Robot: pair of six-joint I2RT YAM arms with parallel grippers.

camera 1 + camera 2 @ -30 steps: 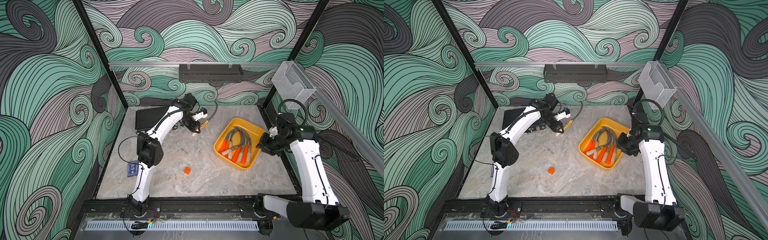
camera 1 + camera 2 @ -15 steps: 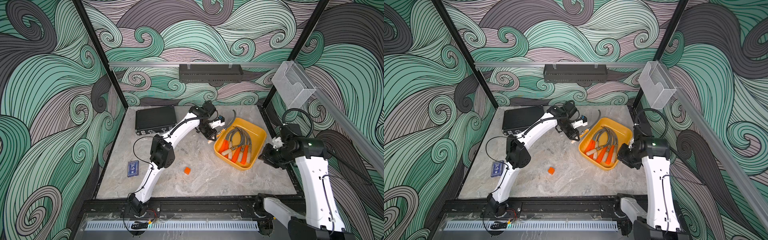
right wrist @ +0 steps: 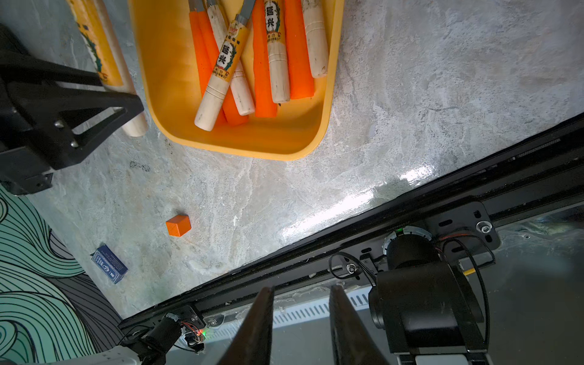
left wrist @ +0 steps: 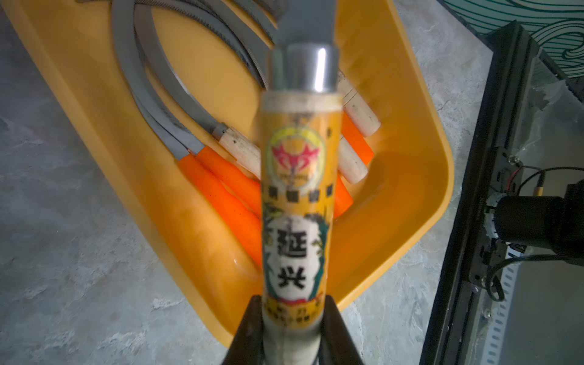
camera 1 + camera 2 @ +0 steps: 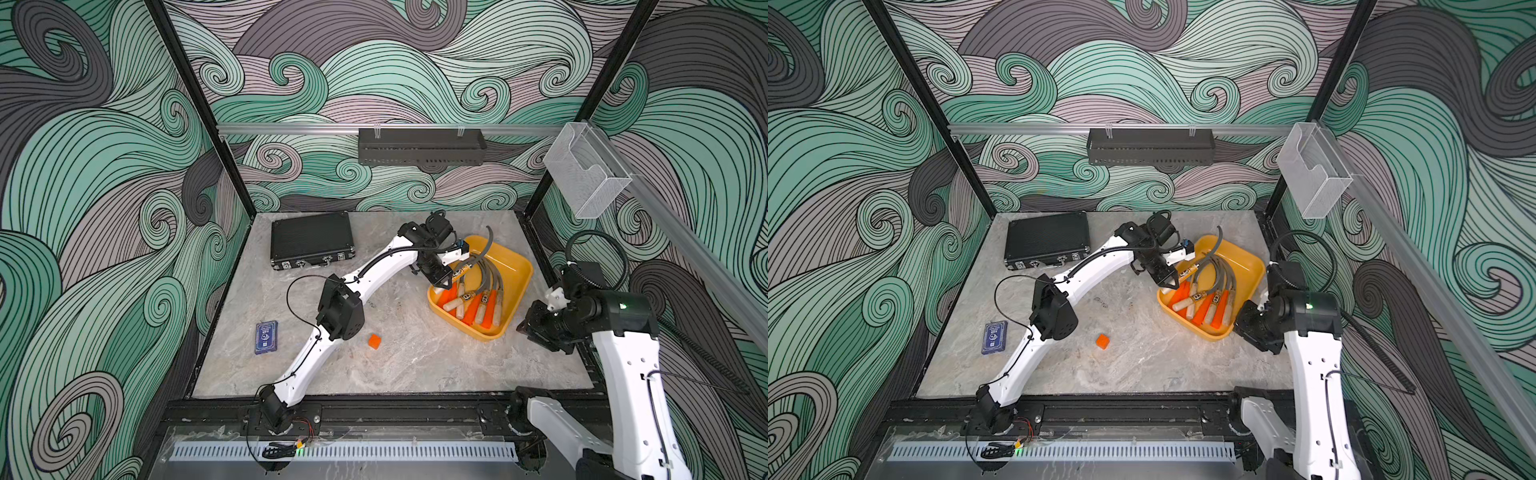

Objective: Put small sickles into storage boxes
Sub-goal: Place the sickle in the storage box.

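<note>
Robot lab cell: wave-patterned walls (image 5: 104, 166), aluminium rail (image 5: 291, 128).

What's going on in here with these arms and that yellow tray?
The left gripper is clamped on a pale-handled sickle and holds it over the left edge of the yellow tray, where several other sickles lie. The right gripper hangs beside the tray, jaws apart and empty.

Bright even light, glare on tabletop (image 3: 331, 215), near sickle (image 4: 298, 196) blurred

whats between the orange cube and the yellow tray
Nothing: only bare marble tabletop lies between the orange cube and the yellow tray, clear in both top views.
</note>
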